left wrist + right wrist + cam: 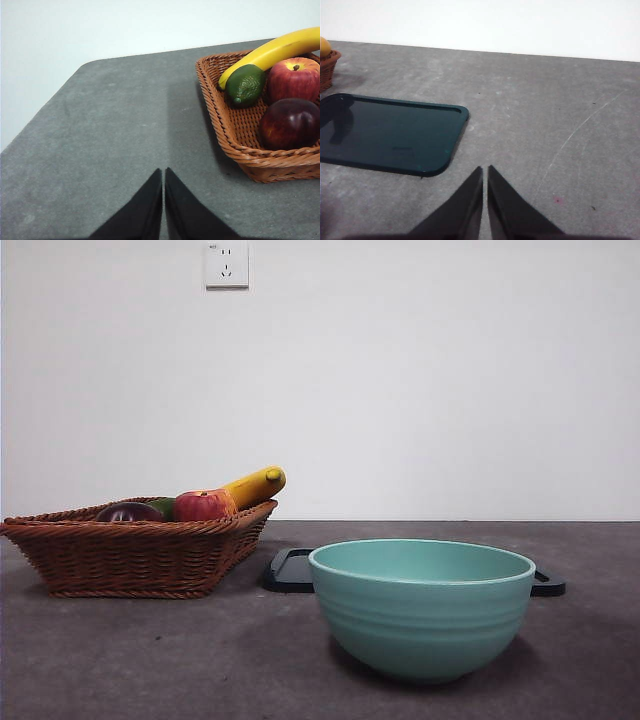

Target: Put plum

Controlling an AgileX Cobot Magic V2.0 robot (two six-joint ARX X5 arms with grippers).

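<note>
In the front view no arm shows; a woven brown wicker basket point(135, 555) sits at the left of the frame on the grey table point(200, 660), and the dark purple-maroon glossy plum point(128, 512) peeks over its rim at the left, with a sliver of green fruit point(164, 506), a red-and-yellow apple point(203, 505) and a yellow banana point(256, 485) ranged to its right. A large teal ceramic bowl point(422, 608) stands in the lower right foreground, and behind it lies a flat dark tray point(290, 572) whose ends show on either side of the bowl; a white wall socket point(226, 264) is at the top left. In the left wrist view the left gripper point(163, 172) rises at the bottom centre with its two black jaws pressed together, tips meeting, holding nothing and poised above bare table. The basket fills the right side of that frame, well apart from the jaws, and the plum lies in its lower right part, touching the apple above it, with the green fruit and banana toward the upper right. In the right wrist view the right gripper point(485, 170) likewise has its jaws closed together and empty, above the table, just beside the near corner of the dark tray at the left of the frame; a bit of the basket shows at the upper left edge.
</note>
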